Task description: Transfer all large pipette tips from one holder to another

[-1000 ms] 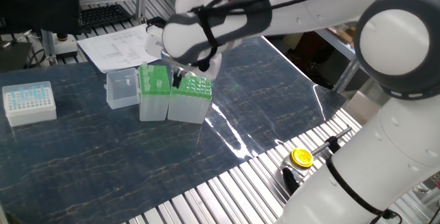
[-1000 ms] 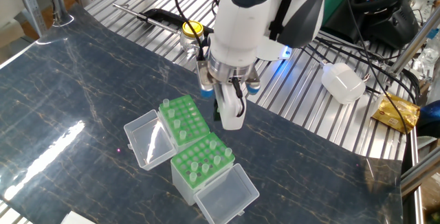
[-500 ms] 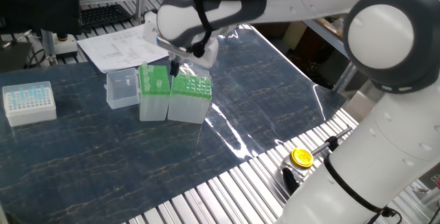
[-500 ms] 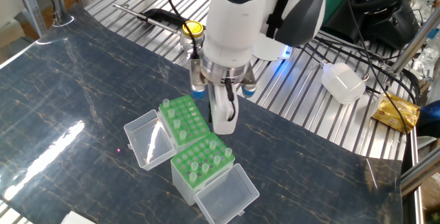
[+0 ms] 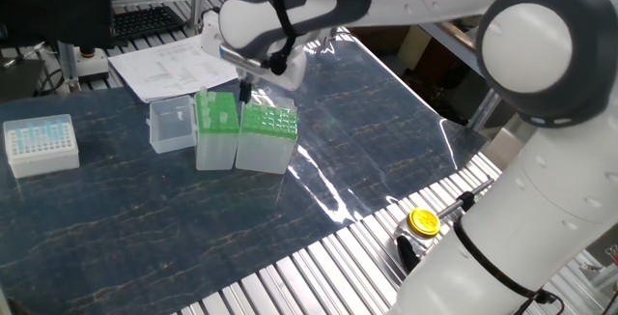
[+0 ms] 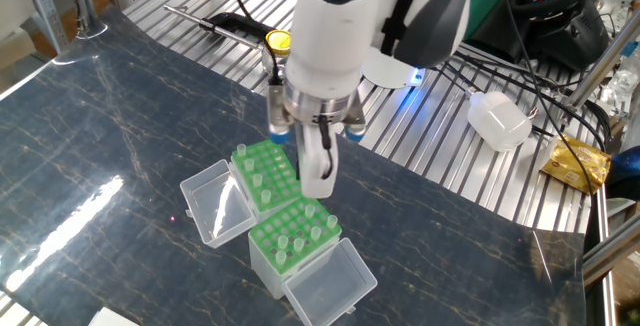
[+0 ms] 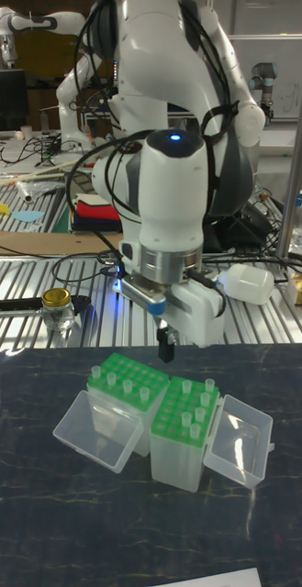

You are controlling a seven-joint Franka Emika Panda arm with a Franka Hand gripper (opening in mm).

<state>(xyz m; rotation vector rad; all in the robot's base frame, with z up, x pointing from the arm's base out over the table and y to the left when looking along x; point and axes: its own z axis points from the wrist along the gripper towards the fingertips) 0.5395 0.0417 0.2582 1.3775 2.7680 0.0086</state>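
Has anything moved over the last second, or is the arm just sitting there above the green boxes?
The gripper rose and shifted slightly sideways, staying near the green-topped boxes. It carries no tip. Both boxes and their tips stayed put.

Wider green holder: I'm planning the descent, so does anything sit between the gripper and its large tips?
Nothing visible does: the gripper hangs in open air above the wider holder, whose large pipette tips stand uncovered.
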